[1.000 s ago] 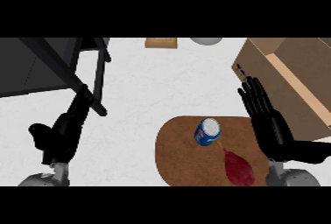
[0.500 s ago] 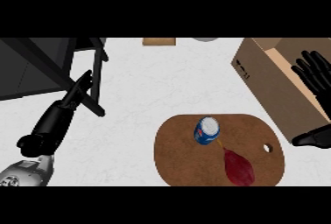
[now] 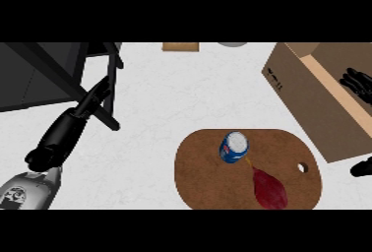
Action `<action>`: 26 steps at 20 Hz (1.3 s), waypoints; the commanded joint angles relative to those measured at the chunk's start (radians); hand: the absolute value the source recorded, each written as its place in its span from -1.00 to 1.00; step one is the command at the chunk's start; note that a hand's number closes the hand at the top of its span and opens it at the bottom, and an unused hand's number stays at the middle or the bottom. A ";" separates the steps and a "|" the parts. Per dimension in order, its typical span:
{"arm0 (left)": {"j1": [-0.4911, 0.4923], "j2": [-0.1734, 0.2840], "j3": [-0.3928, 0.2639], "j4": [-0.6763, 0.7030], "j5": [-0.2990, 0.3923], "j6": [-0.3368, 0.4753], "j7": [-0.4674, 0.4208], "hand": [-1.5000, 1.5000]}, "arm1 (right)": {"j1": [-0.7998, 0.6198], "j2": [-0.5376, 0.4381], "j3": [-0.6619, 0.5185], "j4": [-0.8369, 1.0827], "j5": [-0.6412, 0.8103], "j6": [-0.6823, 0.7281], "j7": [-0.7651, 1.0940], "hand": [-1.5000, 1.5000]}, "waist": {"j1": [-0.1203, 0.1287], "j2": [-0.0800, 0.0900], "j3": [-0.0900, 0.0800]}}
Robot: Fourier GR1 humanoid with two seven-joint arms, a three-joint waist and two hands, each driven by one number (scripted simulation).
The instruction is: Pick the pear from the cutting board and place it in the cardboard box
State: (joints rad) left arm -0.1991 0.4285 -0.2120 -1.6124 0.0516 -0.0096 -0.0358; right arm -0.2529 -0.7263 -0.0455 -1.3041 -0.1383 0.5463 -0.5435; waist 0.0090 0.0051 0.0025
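The dark red pear (image 3: 269,189) lies on the round brown cutting board (image 3: 203,177), at its lower right part, stem pointing up-left. The open cardboard box (image 3: 309,98) stands at the right, just beyond the board. My right hand (image 3: 357,82) shows at the right edge over the box's inside, fingers relaxed and holding nothing; it is well apart from the pear. A dark piece of the right arm (image 3: 361,168) sticks in beside the board. My left hand (image 3: 93,100) is stretched out straight at the left, open and far from the board.
A blue can (image 3: 234,146) lies on the board just above the pear. A dark appliance (image 3: 44,74) with black bars fills the upper left. A small tan object (image 3: 180,47) and a grey round thing (image 3: 232,44) sit at the counter's far edge.
My right hand has swung from beside the board up and rightward over the box. The left arm has shifted left and stretched out. Pear and can have stayed put.
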 commanded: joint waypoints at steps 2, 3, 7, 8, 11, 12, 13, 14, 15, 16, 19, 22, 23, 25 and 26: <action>0.009 -0.008 0.015 0.050 -0.013 -0.012 -0.050 0.00 | -0.002 -0.091 0.080 -0.059 0.174 0.044 -0.072 -1.00 | -0.007 -0.003 -0.003; -0.040 -0.020 0.014 0.051 -0.014 0.000 -0.002 0.00 | -0.039 -0.104 0.112 -0.083 0.208 0.036 -0.036 -1.00 | -0.006 -0.002 -0.003; 0.020 0.002 0.030 0.057 0.012 -0.047 -0.055 0.00 | -0.030 -0.166 0.211 -0.142 0.338 0.055 -0.069 -1.00 | 0.001 -0.003 -0.003; 0.019 -0.019 0.016 0.067 -0.023 -0.012 -0.063 0.00 | -0.058 -0.160 0.237 -0.240 0.319 0.068 0.037 -1.00 | -0.006 -0.007 -0.005; -0.004 0.020 0.070 0.058 0.016 -0.060 -0.041 0.00 | -0.042 -0.178 0.257 -0.320 0.326 0.107 0.082 -1.00 | -0.012 -0.008 -0.004; -0.003 0.027 0.088 0.088 0.020 -0.070 -0.067 0.00 | -0.022 -0.200 0.248 -0.358 0.349 0.092 0.100 -1.00 | -0.018 -0.008 -0.004; -0.049 -0.016 0.061 0.098 -0.006 -0.034 -0.034 0.00 | -0.015 -0.178 0.289 -0.418 0.386 0.068 0.169 -1.00 | -0.026 -0.009 -0.004; 0.016 -0.012 0.040 0.078 -0.023 -0.048 -0.063 0.00 | -0.014 -0.209 0.249 -0.449 0.348 0.115 0.200 -1.00 | -0.021 -0.009 -0.004; 0.016 -0.004 0.066 0.047 -0.017 -0.035 -0.039 0.00 | -0.037 -0.173 0.279 -0.423 0.384 0.110 0.223 -1.00 | -0.008 -0.008 -0.003; 0.026 -0.012 0.062 0.067 -0.021 -0.041 -0.058 0.00 | 0.045 -0.182 0.280 -0.531 0.372 0.112 0.264 -1.00 | -0.023 -0.010 -0.004; 0.021 0.009 0.088 0.021 0.004 -0.078 -0.023 0.00 | 0.039 -0.171 0.297 -0.569 0.398 0.160 0.354 -1.00 | -0.013 -0.009 -0.003; 0.065 -0.044 0.050 0.015 -0.051 -0.051 -0.045 0.00 | 0.045 -0.104 0.294 -0.647 0.380 0.198 0.495 -1.00 | -0.012 -0.008 -0.003; -0.048 -0.048 0.103 0.133 -0.042 -0.070 -0.060 0.00 | 0.045 -0.112 0.266 -0.587 0.394 0.220 0.434 -1.00 | -0.016 -0.005 -0.003; 0.047 -0.058 0.072 0.038 -0.076 -0.053 -0.073 0.00 | 0.053 -0.047 0.316 -0.639 0.402 0.236 0.534 -1.00 | -0.009 -0.006 -0.003; 0.001 -0.046 0.096 0.045 -0.043 -0.098 -0.016 0.00 | 0.076 -0.055 0.290 -0.646 0.401 0.261 0.515 -1.00 | -0.012 -0.006 -0.003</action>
State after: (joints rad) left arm -0.1792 0.3813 -0.1500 -1.5823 0.0104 -0.0830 -0.0849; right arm -0.2105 -0.8252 0.2413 -1.9022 0.2475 0.7622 -0.0917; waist -0.0029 -0.0042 0.0010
